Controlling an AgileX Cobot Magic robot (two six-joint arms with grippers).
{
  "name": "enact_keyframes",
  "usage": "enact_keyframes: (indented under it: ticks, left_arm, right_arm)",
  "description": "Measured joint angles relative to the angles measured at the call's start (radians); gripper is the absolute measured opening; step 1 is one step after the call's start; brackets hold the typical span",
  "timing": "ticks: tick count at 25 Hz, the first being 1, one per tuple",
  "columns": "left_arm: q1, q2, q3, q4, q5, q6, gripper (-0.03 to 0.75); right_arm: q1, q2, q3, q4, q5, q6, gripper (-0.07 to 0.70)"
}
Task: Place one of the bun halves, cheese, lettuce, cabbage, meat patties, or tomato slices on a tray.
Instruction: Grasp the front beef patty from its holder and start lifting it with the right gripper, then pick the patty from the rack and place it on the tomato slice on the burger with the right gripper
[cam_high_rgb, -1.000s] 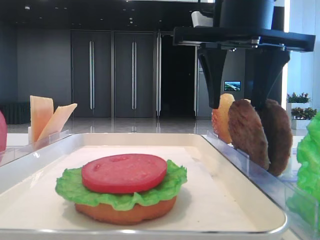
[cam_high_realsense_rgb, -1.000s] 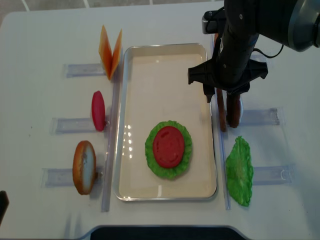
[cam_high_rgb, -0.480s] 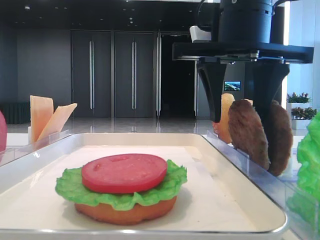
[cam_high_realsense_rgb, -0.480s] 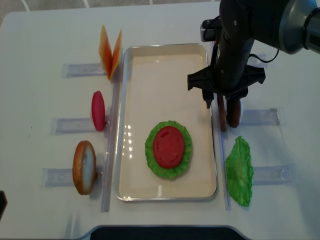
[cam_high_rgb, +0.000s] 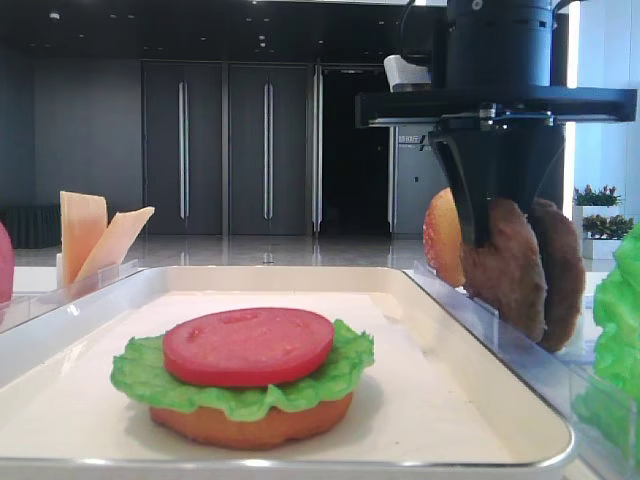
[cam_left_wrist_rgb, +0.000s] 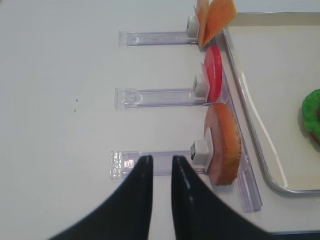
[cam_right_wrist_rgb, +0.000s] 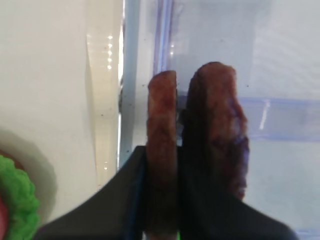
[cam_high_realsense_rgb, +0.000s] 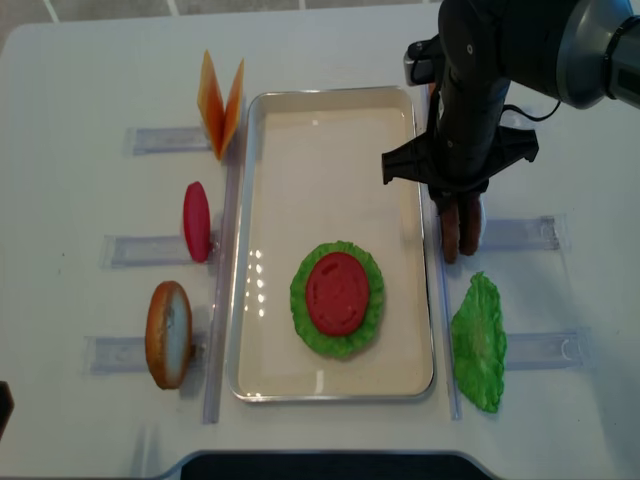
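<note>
One tray (cam_high_realsense_rgb: 250, 250) lies on the surface (cam_high_realsense_rgb: 80, 90). There are two patties (cam_high_realsense_rgb: 460, 228), standing side by side on edge. Two cheese slices (cam_high_realsense_rgb: 220, 100) lean apart in a V. Tomato slices number two: one upright (cam_high_realsense_rgb: 196, 221), one flat on the stack (cam_high_realsense_rgb: 338, 292). Lettuce leaves number two: one under that tomato (cam_high_realsense_rgb: 305, 320), one outside the tray (cam_high_realsense_rgb: 479, 342). Three buns show: one upright on the left (cam_high_realsense_rgb: 168, 334), one at the bottom of the stack (cam_high_rgb: 250, 425), one behind the patties (cam_high_rgb: 443, 238). Six clear racks (cam_high_realsense_rgb: 135, 248) show, three on each side.
</note>
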Motion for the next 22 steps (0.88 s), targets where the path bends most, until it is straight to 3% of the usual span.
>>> enact_keyframes:
  ticks: [16,22]
  left_arm:
    - [0.000,0.000,0.000,0.000,0.000,0.000,0.033]
    - [0.000,0.000,0.000,0.000,0.000,0.000,0.022]
  right_arm:
    - [0.000,-0.078,-0.001,-0.003,0.040,0.008,0.137]
    - [0.000,-0.160,-0.001,0.062,0.052,0.002,0.137]
